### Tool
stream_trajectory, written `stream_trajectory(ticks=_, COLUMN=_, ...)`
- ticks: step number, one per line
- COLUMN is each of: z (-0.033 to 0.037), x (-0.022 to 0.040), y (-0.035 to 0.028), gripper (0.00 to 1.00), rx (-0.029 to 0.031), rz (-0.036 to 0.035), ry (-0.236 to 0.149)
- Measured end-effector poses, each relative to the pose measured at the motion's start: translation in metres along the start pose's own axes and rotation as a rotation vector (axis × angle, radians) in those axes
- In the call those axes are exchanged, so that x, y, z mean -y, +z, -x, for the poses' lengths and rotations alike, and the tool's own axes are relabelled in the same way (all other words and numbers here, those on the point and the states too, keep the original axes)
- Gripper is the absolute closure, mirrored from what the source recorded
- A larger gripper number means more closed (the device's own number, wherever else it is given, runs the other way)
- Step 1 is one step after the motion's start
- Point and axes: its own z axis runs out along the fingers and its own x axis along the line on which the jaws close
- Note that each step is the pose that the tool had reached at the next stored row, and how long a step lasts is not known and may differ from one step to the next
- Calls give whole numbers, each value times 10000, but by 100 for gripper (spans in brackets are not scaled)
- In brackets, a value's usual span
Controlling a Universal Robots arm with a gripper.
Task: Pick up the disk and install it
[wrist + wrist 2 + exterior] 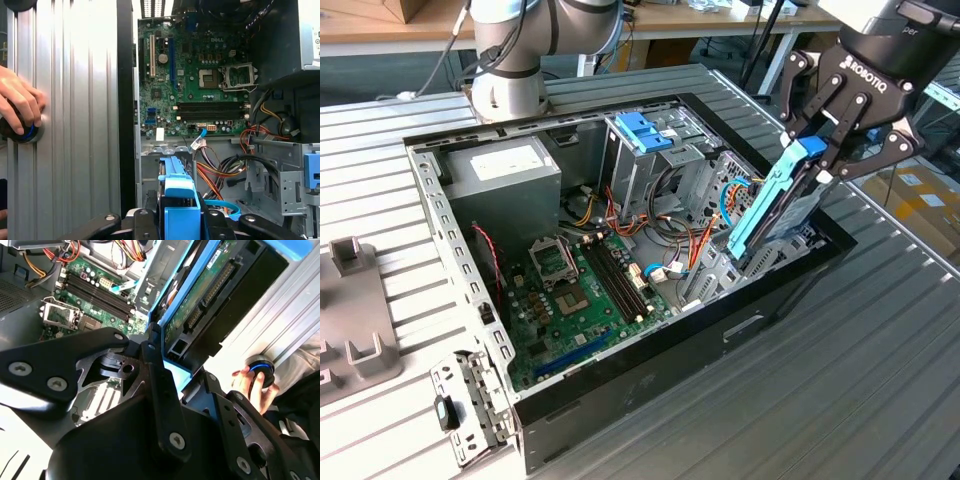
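Observation:
The disk [775,205] is a dark hard drive in a bright blue carrier. It hangs tilted on edge, its lower end dipping into the open computer case [620,375] at the exterior view's right, beside the metal bay and orange cables. My gripper [815,155] is shut on its upper end. In the second wrist view the disk [220,295] shows its circuit-board side, with my gripper [182,375] clamped on it. In the first wrist view the blue carrier [180,200] sits in my gripper [180,219], above the case's drive area.
The green motherboard [570,290] fills the case floor, with a grey power supply [505,175] and a tall drive cage with a blue clip [645,130] behind. A person's hand [17,100] holds a round knob [262,367] on the ribbed table. Grey fixtures [350,330] lie at the exterior view's left.

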Motion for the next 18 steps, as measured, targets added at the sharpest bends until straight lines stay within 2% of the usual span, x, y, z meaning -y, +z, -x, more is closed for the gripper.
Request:
stream_trajectory(ticks=5, z=63, x=-10, y=3, gripper=63, rx=1, rz=0, ry=2)
stream_trajectory(ticks=18, z=109, x=-76, y=9, gripper=63, rx=9, rz=0, ry=0)
